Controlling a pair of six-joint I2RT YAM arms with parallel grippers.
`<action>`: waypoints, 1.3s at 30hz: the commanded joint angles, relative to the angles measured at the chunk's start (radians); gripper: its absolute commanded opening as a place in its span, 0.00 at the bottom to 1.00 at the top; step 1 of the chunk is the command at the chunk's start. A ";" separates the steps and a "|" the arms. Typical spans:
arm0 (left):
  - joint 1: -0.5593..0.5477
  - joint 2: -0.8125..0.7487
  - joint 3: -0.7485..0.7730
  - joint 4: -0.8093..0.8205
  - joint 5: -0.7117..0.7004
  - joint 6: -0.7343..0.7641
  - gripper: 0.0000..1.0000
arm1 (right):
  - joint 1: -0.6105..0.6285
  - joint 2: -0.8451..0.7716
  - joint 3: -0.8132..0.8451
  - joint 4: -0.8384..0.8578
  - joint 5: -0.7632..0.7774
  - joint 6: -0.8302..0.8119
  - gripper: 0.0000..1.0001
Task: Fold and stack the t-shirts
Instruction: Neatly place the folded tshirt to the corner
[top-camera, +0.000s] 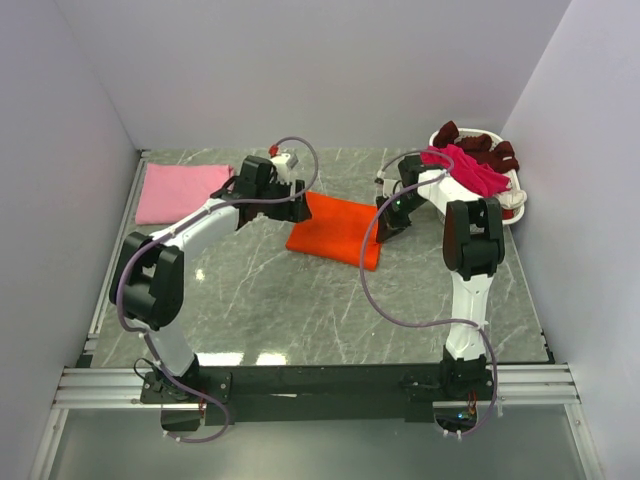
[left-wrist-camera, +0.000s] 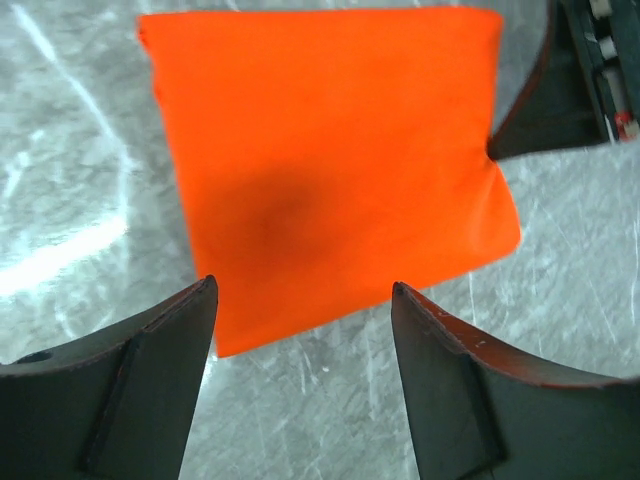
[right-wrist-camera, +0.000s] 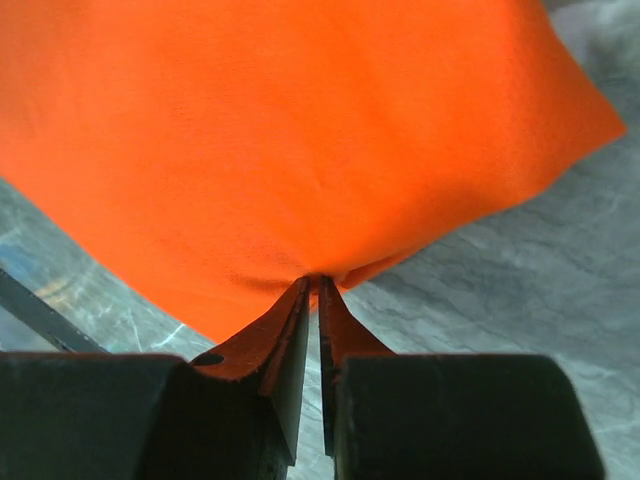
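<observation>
A folded bright orange t-shirt lies mid-table; it also shows in the left wrist view and the right wrist view. My left gripper hovers at its left edge, open and empty, with the fingers apart over the cloth. My right gripper is shut on the orange shirt's right edge, the cloth pinched at the fingertips. A folded light pink t-shirt lies at the far left. A magenta t-shirt and a dark maroon one sit heaped in the basket.
A white plastic basket stands at the far right against the wall. White walls close in the back and both sides. Grey marble tabletop spreads in front of the orange shirt.
</observation>
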 joint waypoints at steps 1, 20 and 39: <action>0.038 0.030 0.066 0.035 -0.035 -0.071 0.76 | -0.008 -0.027 0.003 -0.010 0.054 0.004 0.16; 0.085 0.439 0.356 -0.163 0.223 -0.117 0.75 | -0.011 -0.769 -0.368 0.134 -0.210 -0.265 0.51; -0.054 0.572 0.442 -0.280 0.126 -0.183 0.28 | -0.101 -0.899 -0.514 0.168 -0.383 -0.271 0.51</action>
